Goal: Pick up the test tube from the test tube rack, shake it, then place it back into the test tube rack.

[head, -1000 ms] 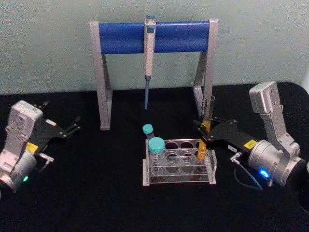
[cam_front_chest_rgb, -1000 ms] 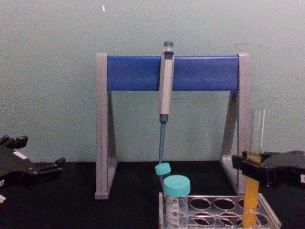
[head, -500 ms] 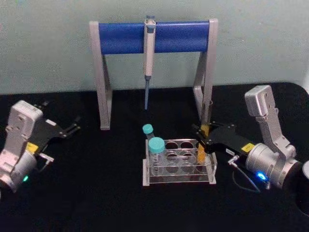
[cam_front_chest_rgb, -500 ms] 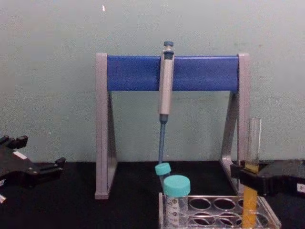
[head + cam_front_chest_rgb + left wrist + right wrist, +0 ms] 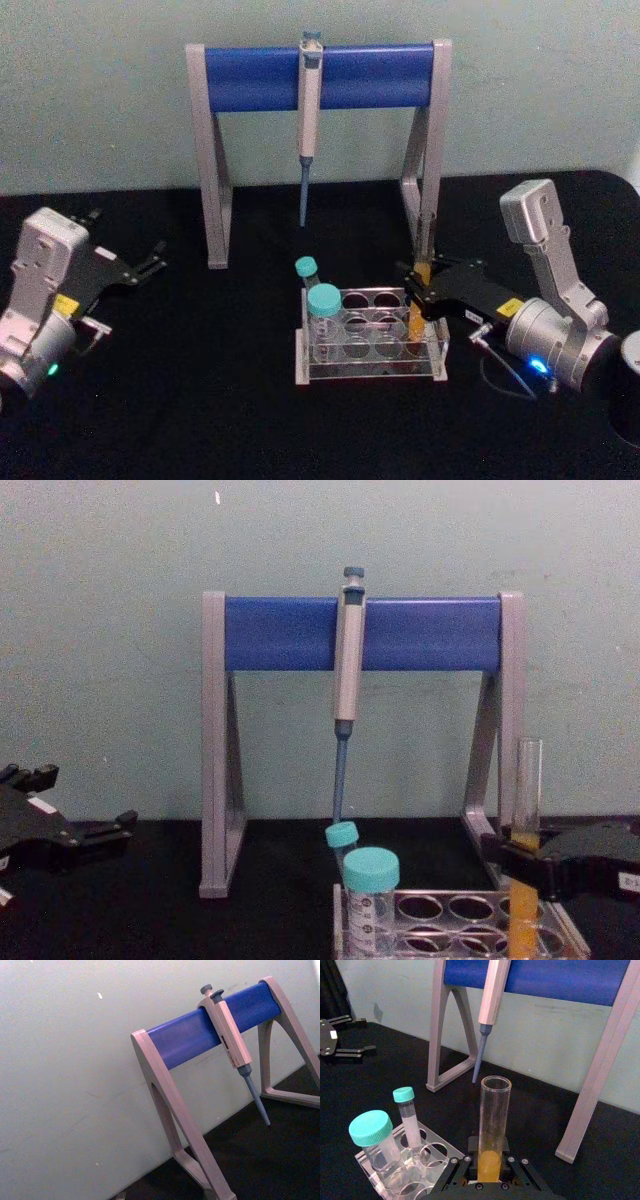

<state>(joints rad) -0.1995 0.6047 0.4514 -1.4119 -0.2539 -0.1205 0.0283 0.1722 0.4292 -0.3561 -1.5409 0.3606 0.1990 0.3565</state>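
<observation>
A clear test tube rack [image 5: 371, 340] sits at the near centre of a black table [image 5: 200, 400], holding two shorter tubes with teal caps [image 5: 323, 299] at its left end. At its right end the right gripper [image 5: 420, 285] comes in from the right and pinches the test tube [image 5: 527, 780], a tall uncapped glass tube with orange-yellow liquid in its lower part, standing upright. Over the last second the tube has sunk: its open top sits clearly lower in the chest view than before, and the liquid-filled end now reaches down into a right-hand hole of the rack. This suggests the return to the rack is nearly complete, with only the last bit of seating and the release left. The left gripper [image 5: 150, 265] rests well off to the left, fingers spread and holding nothing. Farther back, against the pale wall, a grey-and-blue stand [image 5: 320, 75] carries a hanging pipette [image 5: 308, 110]
</observation>
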